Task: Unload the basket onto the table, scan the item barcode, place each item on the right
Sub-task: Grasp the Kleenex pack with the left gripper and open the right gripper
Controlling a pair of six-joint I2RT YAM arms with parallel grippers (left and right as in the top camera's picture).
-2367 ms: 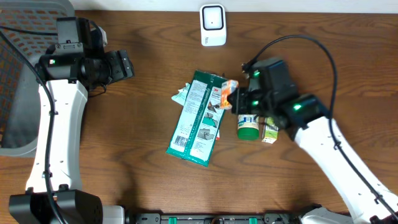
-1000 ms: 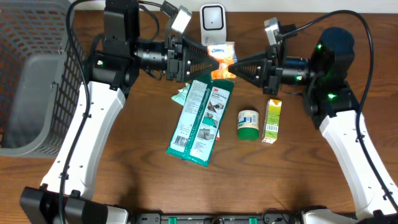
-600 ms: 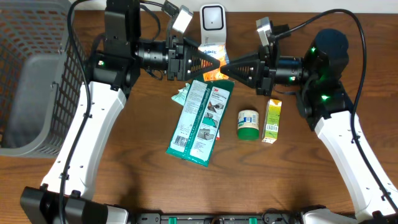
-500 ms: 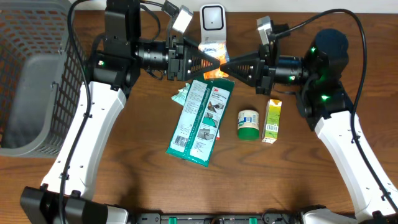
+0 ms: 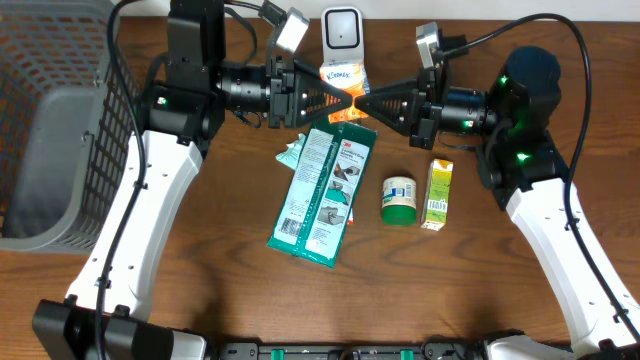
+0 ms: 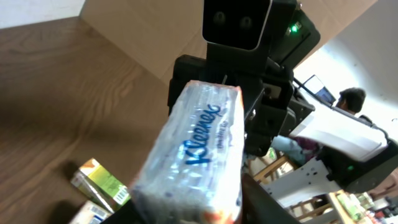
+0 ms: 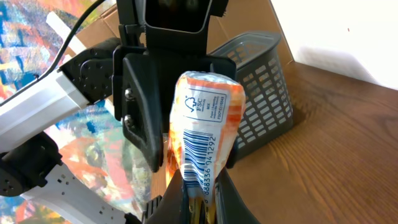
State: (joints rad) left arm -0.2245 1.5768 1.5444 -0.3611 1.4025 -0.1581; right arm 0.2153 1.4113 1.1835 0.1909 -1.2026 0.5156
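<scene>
The right gripper [image 5: 362, 101] is clamped tight on one end of the small orange-and-white plastic Kleenex tissue packet [image 5: 342, 76], held aloft just in front of the white barcode scanner [image 5: 342, 30]. The left gripper [image 5: 343, 97] has partly parted jaws flanking the packet's other end; whether they grip it is unclear.

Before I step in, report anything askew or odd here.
The long green package lies diagonally, overlapping a crumpled pale-green item. The tissue pack hangs in midair, pinched by the right gripper. Nothing looks spilled.

Basket [image 5: 70, 60] cut off at left, tissue pack [image 7: 202, 118] lower end hidden
</scene>
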